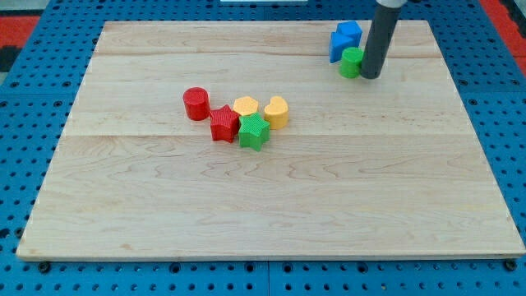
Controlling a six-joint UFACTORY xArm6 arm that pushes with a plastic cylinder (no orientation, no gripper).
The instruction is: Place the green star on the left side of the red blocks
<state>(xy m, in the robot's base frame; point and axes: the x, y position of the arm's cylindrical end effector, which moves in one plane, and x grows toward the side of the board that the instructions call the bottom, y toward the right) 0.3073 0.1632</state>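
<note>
1. Nearest the view's bottom among the blocks: green star (254,131), sitting a little left of the board's centre on the wooden board (271,214).
2. Touching the star's upper-left side: red star (223,123) (so the green one lies at the right of it, not the left).
3. Up and left of the red star, close beside it, contact hard to judge: red cylinder (196,104).
4. Just above the green star: yellow block (246,107), shape rounded or many-sided, hard to make out; beside it toward the view's right, yellow heart (277,112).
5. Far off at the view's top right: blue blocks (345,39), two pressed together, shapes unclear, with a green cylinder (352,62) right below them.
6. Immediately right of that green cylinder, seemingly touching it: my tip (370,76), well apart from the green star.
7. No pincer on this rod, only the plain dark end, so nothing gripped.
8. Around the board: blue perforated surface (33,164).
</note>
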